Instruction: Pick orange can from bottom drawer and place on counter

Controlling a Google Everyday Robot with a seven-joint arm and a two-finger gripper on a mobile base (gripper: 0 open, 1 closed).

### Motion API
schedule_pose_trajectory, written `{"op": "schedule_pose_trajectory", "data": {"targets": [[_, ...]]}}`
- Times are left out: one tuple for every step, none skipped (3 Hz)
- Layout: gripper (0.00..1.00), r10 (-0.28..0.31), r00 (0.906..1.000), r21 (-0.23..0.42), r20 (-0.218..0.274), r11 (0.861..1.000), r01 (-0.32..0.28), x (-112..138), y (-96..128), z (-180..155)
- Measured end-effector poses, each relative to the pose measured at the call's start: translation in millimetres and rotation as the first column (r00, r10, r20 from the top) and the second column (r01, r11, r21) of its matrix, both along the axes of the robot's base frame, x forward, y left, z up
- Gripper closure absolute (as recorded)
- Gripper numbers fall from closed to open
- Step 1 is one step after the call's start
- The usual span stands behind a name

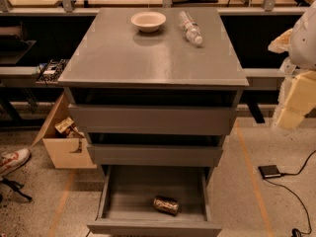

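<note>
Your gripper [292,100] hung at the right edge, level with the upper drawers and well apart from the can [165,205], and you could not tell whether it was open or closed. The can lay on its side near the front of the open drawer [123,191], below the jutting middle drawer [154,154], so a careless reach could have clipped that front, and a glancing touch would likely have rolled the can away. On the desk [148,58], the bowl [148,20] and the lying bottle [190,27] sat near the far edge, so a deep placement risked knocking them.
</note>
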State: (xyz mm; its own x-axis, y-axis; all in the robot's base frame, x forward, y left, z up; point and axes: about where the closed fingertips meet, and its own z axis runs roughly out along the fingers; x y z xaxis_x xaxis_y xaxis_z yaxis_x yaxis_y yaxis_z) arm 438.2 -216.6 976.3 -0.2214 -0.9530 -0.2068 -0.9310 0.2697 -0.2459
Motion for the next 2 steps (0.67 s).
{"op": "schedule_pose_trajectory", "data": {"targets": [[0.0,0.0,1.0,0.0,0.0,1.0,0.0,0,0,0],[0.0,0.004,0.9996,0.008,-0.028,1.0,-0.003,-5,6,-15]]}}
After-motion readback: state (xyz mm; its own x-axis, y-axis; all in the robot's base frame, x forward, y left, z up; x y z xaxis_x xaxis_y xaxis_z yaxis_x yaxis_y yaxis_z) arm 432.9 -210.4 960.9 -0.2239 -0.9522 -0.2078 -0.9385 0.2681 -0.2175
